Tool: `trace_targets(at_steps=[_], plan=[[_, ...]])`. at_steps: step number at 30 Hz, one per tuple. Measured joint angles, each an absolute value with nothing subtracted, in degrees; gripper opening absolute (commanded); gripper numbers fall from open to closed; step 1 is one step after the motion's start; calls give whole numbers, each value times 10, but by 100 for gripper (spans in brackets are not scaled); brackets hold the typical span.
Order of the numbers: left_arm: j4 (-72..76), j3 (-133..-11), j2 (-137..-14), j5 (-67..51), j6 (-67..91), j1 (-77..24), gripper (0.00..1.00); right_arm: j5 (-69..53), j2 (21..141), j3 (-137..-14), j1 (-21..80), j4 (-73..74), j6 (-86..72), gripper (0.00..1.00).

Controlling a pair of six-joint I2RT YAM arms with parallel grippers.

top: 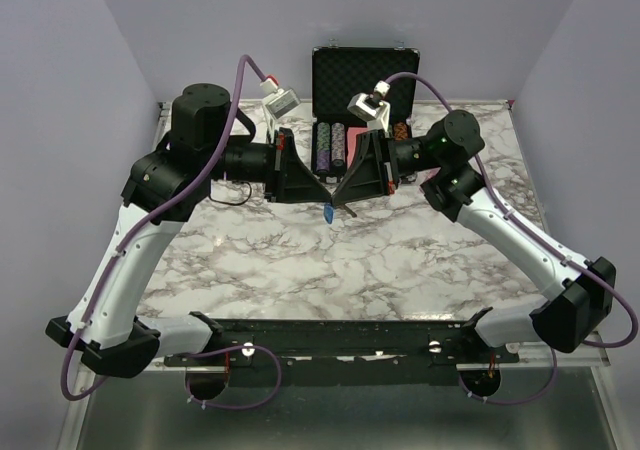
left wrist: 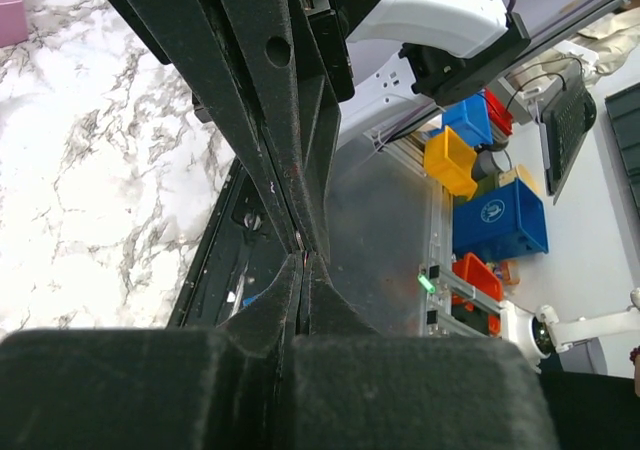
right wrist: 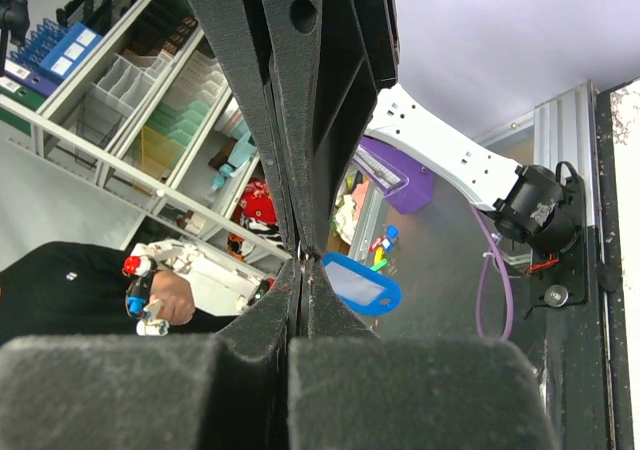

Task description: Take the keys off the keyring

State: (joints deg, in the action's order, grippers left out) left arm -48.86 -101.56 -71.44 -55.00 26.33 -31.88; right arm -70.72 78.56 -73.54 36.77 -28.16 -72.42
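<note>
Over the middle of the marble table, my left gripper [top: 322, 192] and right gripper [top: 343, 196] meet tip to tip, and both are shut. The keys, a small blue plastic tag [top: 329, 213], hang just below where the tips meet. In the right wrist view the blue tag [right wrist: 362, 283] sticks out beside my right gripper [right wrist: 303, 263], its upper end hidden behind the fingers. The keyring shows only as a thin silvery glint [right wrist: 300, 253] pinched at the tips. The same glint [left wrist: 302, 240] sits between the tips of my left gripper [left wrist: 303, 262] in the left wrist view.
An open black chip case [top: 363, 75] stands at the back centre, with rows of chips [top: 331, 145] in front of it. A pink object [left wrist: 12, 10] lies on the marble table [top: 300, 260]. A black cable [top: 232, 195] loops under the left arm.
</note>
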Motion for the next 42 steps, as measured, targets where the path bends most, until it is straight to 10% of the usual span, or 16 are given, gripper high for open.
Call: trace_targets(at_steps=[33, 42], plan=[[-301, -929, -615, -244, 455, -383, 0, -557, 767, -810, 365, -168, -663, 1], [-301, -927, -611, -232, 454, -385, 32, -556, 766, -810, 366, -166, -651, 1]])
